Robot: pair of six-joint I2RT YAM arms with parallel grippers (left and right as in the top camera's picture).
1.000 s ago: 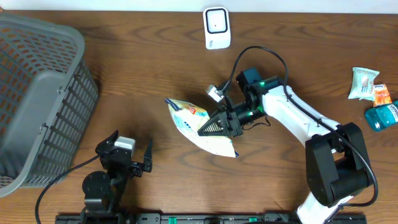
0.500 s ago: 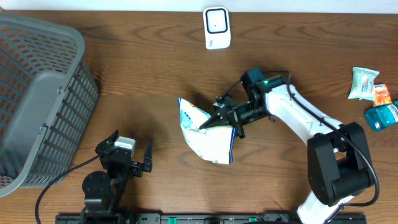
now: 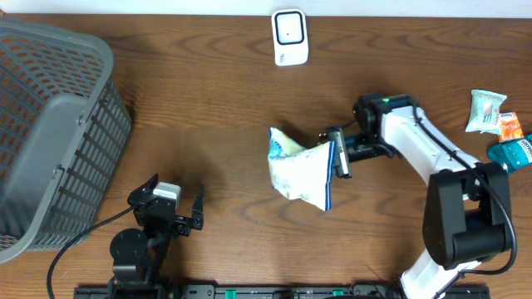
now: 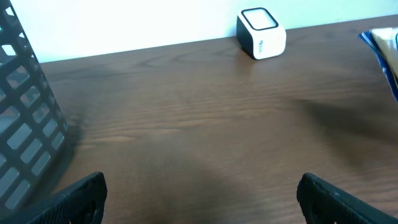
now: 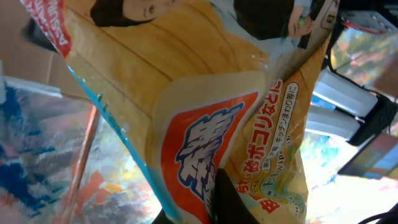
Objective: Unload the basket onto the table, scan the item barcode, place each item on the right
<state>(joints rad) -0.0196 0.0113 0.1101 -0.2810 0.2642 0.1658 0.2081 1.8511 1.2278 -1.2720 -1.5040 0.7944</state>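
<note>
Brown wood grain runs across the bench (image 3: 191,100), and over its middle the right pincer (image 3: 337,158) is clamped tight on the blue-trimmed edge of a bag of cleaning wipes. The bag reaches away from the jaws toward the robot's left, its pale crinkled side turned up to the overhead camera. In the left wrist view only its blue edge shows at the right border, with a soft shadow on the wood below it, so it appears to be held off the surface. The right wrist view is almost filled by the bag at close range: yellow film, an orange panel and Japanese print. The white scanner (image 3: 289,37) stands upright at the far edge of the bench, against the pale wall, well apart from the bag and a little to its left as the overhead camera sees it. The left pincer (image 3: 178,188) sits low near the robot's own edge with its jaws spread wide and nothing between them; its two dark fingers (image 4: 78,198) frame bare wood in the wrist view. A grey slotted basket (image 3: 79,133) takes up the left end of the bench. At the right end lie a pale green packet (image 3: 485,110), an orange item (image 3: 509,127) touching it and a teal item (image 3: 509,155) just beside them.
</note>
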